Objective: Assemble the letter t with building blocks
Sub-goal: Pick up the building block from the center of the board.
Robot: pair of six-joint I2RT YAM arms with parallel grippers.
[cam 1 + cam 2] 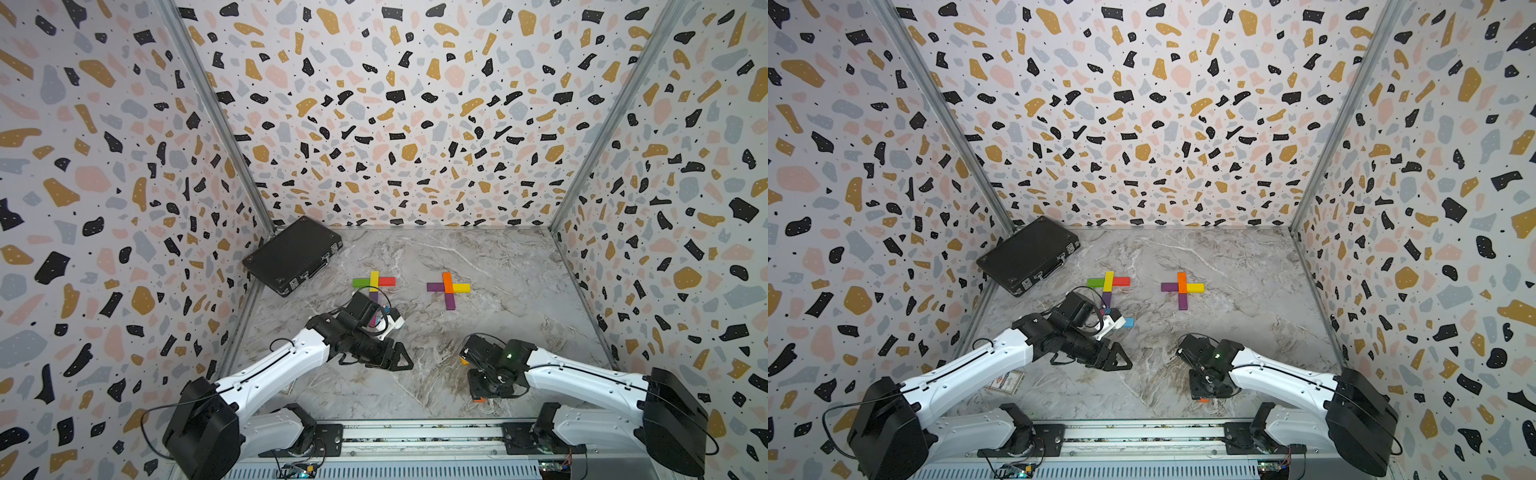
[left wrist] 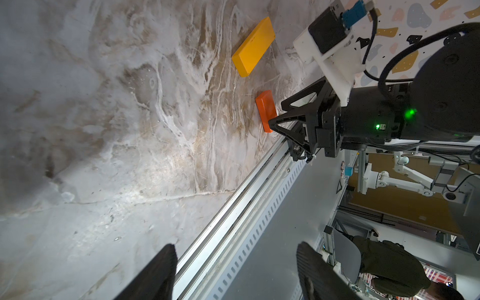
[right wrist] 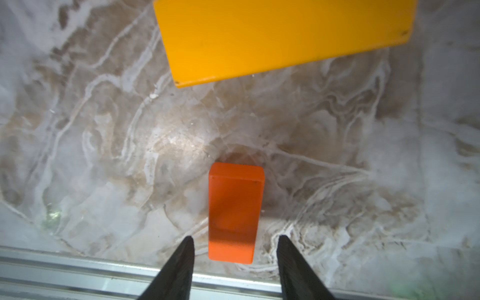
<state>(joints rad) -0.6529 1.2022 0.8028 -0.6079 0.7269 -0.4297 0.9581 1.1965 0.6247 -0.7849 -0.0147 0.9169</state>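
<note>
Nearest the front rail (image 3: 78, 262), the right gripper (image 3: 236, 237) stands open astride the short orange block (image 3: 235, 210), jaws either side without touching, probably lined up to take it across its narrow width. Just beyond, the long yellow block (image 3: 280, 39) lies flat. The left gripper (image 2: 236, 245) hangs open and empty, clear of that work. Farther off lie the left-hand t (image 1: 374, 282) and the right-hand t (image 1: 448, 288). Both seem finished, though the left arm (image 1: 286, 353) hides one stem's foot.
</note>
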